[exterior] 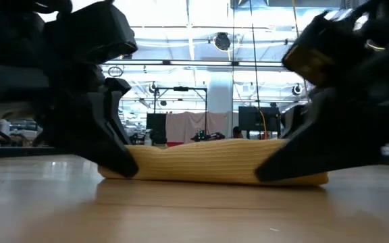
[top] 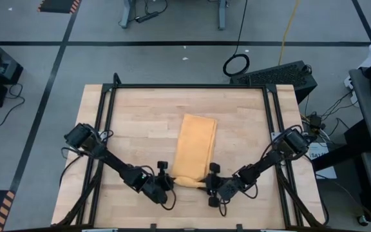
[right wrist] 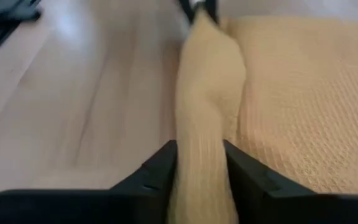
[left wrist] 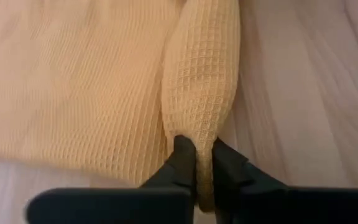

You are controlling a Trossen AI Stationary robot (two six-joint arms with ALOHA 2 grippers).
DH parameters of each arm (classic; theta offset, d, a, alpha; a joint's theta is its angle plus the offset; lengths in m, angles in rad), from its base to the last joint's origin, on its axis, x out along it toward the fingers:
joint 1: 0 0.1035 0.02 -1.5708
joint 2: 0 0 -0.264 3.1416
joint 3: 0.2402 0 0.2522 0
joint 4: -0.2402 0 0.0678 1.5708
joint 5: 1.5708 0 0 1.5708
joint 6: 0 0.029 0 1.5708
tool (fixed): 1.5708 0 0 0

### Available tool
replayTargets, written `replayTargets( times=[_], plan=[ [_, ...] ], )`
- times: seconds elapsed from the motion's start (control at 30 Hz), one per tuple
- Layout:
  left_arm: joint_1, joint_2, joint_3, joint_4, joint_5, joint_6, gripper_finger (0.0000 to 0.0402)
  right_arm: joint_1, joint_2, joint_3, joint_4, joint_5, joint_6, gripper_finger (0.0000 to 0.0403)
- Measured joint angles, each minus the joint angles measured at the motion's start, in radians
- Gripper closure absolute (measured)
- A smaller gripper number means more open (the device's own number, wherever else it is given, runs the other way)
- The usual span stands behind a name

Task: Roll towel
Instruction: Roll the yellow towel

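On the wooden table the yellow towel lies flat near the middle, its near edge rolled up and pinched at either end by the left gripper and right gripper.

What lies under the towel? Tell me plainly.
Bare wooden tabletop shows all around the towel, which lies flat on it. Its near edge is rolled and pinched by the left claw and right claw. Anything beneath the cloth is covered.
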Motion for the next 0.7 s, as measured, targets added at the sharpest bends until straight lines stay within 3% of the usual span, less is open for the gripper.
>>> replayTargets(
  times=[0.13, 0.3, 0.4, 0.53, 0.7],
  plan=[
    [0.012, -0.033, -0.003, -0.011, 0.058, -0.05, 0.0385, 0.019, -0.077, -0.001, -0.097, -0.012, -0.054, 0.0228],
    [0.063, -0.057, -0.003, -0.01, 0.211, -0.153, 0.0371, 0.051, -0.167, 0.0, -0.25, 0.005, -0.1, 0.015],
    [0.098, -0.058, -0.003, 0.0, 0.298, -0.183, 0.037, 0.076, -0.188, 0.001, -0.247, 0.013, -0.13, 0.0118],
    [0.146, -0.059, -0.002, 0.008, 0.412, -0.189, 0.0369, 0.119, -0.18, 0.002, -0.201, 0.032, -0.163, 0.0106],
    [0.211, -0.058, 0.015, 0.012, 0.575, -0.188, 0.0369, 0.175, -0.145, 0.003, -0.12, 0.145, -0.245, 0.0121]
  ],
)
